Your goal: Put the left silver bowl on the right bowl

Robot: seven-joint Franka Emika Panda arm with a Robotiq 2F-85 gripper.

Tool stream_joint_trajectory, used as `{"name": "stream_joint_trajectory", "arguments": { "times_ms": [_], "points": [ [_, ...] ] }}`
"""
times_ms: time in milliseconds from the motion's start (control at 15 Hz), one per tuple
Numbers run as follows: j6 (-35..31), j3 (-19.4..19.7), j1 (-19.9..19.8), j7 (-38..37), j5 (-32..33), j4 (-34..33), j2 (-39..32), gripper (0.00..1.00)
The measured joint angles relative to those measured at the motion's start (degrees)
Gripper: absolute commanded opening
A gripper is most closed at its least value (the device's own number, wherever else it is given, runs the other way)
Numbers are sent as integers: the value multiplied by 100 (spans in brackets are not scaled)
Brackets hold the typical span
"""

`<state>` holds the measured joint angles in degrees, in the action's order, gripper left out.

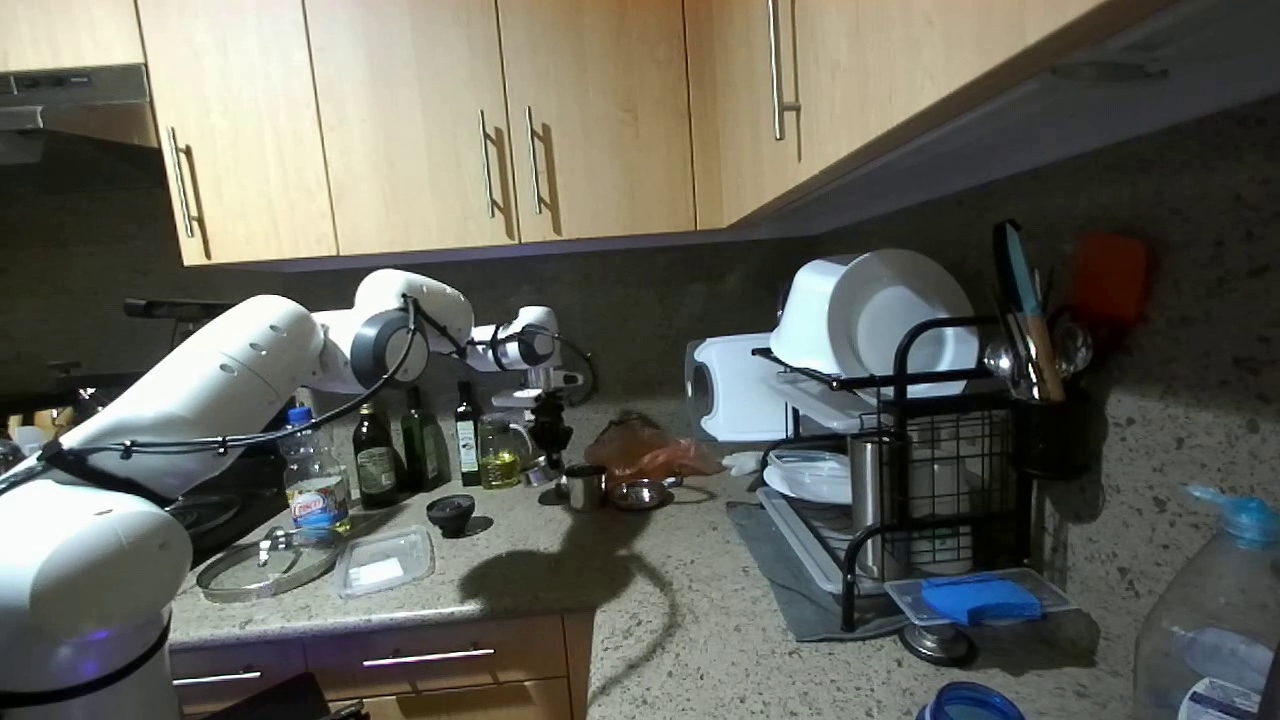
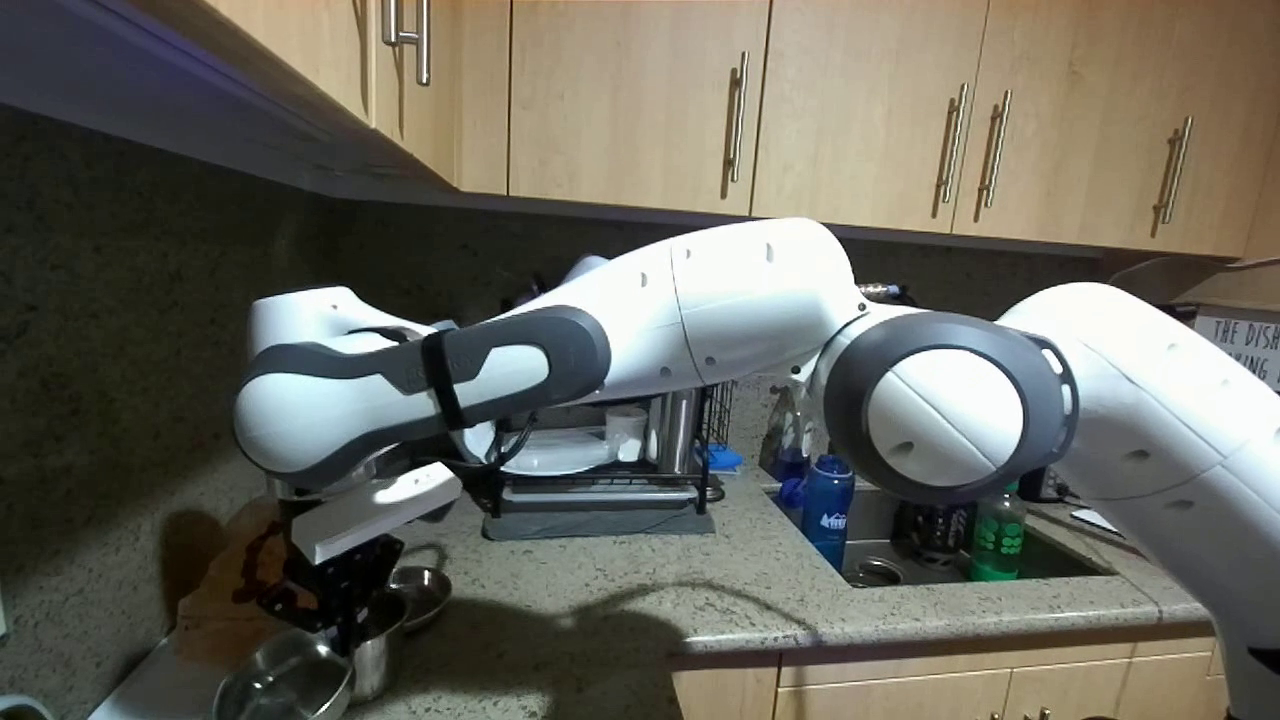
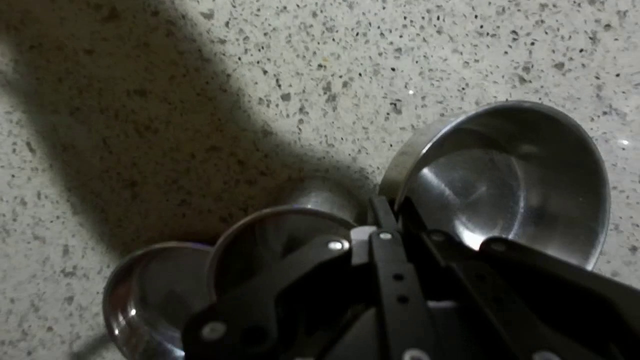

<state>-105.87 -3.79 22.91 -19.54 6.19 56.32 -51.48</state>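
Our end effector (image 3: pixel 396 204) clenches the rim of the left silver bowl (image 3: pixel 500 180), which tilts just beside the steel cup (image 2: pixel 375 662); the right bowl (image 2: pixel 423 594) rests on the cup's opposite side, on the desk (image 2: pixel 590 558). To stack cleanly, we judge, we should raise our load above the cup's rim, carry it across, level it, then lower gently before letting go.

Light's coming from above, brightening the cabinets (image 1: pixel 420 120); the far backsplash (image 1: pixel 640 300) is sitting v. dim. The arm (image 1: pixel 230 370) is casting a big soft-edged shadow (image 1: pixel 560 580) on the counter (image 1: pixel 720 610) in both exterior views. Wrist pic's running dim, w/ a dark band (image 3: pixel 150 165) crossing; gripper (image 3: pixel 396 202) is losing detail, & glare's streaking the left silver bowl (image 3: pixel 500 190).
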Motion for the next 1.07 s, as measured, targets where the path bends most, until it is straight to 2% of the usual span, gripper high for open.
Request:
{"name": "stream_joint_trajectory", "arguments": {
  "times_ms": [533, 1067],
  "points": [
    [-649, -14, -257, -4, -169, 261, 353, 3],
    [-1667, -13, -815, -150, -783, 1389, 984, 3]
  ]
}}
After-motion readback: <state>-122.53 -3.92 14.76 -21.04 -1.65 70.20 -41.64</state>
